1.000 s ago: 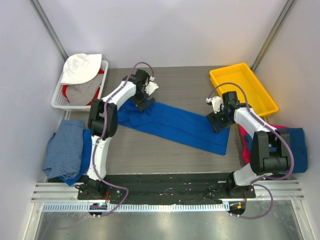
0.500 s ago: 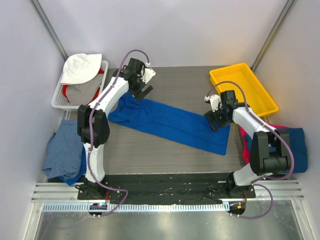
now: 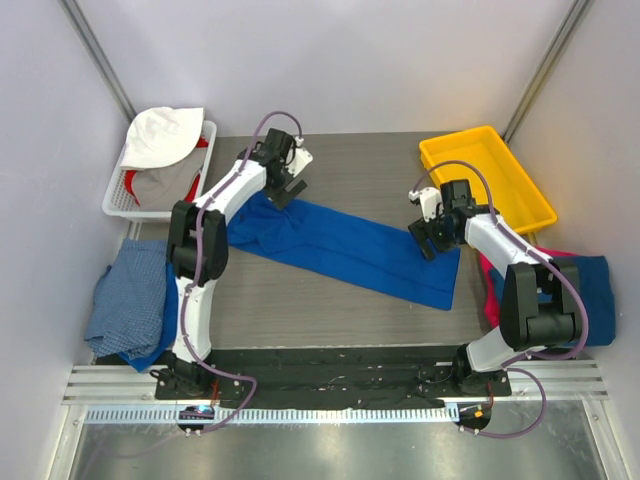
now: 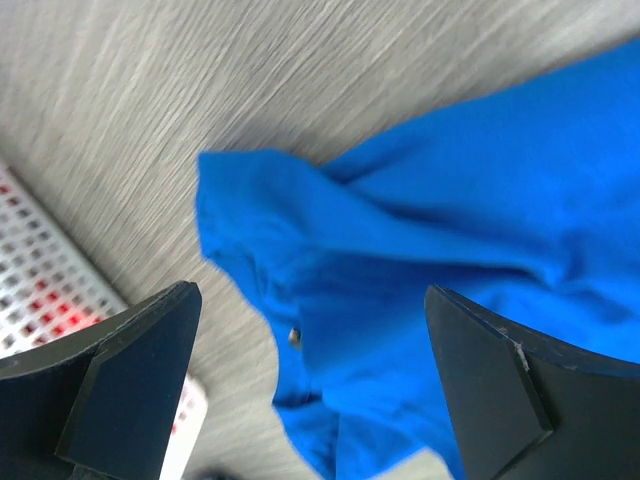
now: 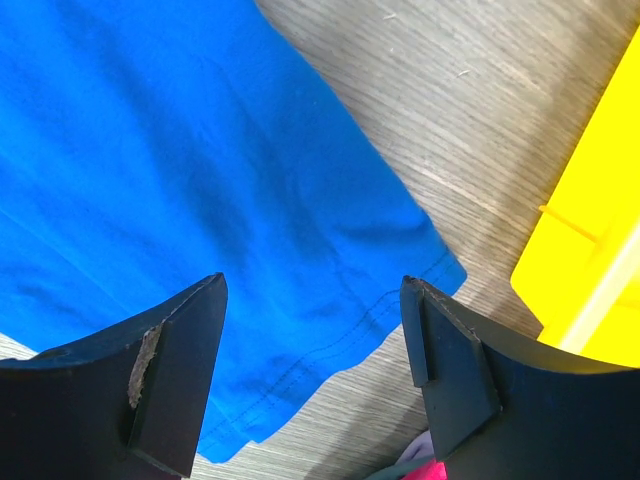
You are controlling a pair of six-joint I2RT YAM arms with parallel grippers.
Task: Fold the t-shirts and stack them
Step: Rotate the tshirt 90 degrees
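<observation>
A royal blue t-shirt [image 3: 350, 250] lies as a long folded band slanting across the table, its print hidden. My left gripper [image 3: 286, 188] hovers open over the shirt's crumpled left end [image 4: 400, 250]; nothing sits between its fingers [image 4: 130, 370]. My right gripper [image 3: 428, 240] hangs open above the right end, where the stitched hem corner [image 5: 430, 265] lies flat under the gap between its fingers [image 5: 175, 370]. More t-shirts, pink and blue [image 3: 590, 285], are heaped at the table's right edge.
A yellow bin [image 3: 485, 175] stands at the back right, close to my right gripper, its wall [image 5: 600, 260] filling the right wrist view's edge. A white basket [image 3: 118, 195] with cloth sits at the back left. A checked blue heap [image 3: 130, 300] lies left.
My left gripper drew back from the shirt's left end toward the rear, then returned part of the way. The right gripper shifted only slightly. The shirt stayed put.
</observation>
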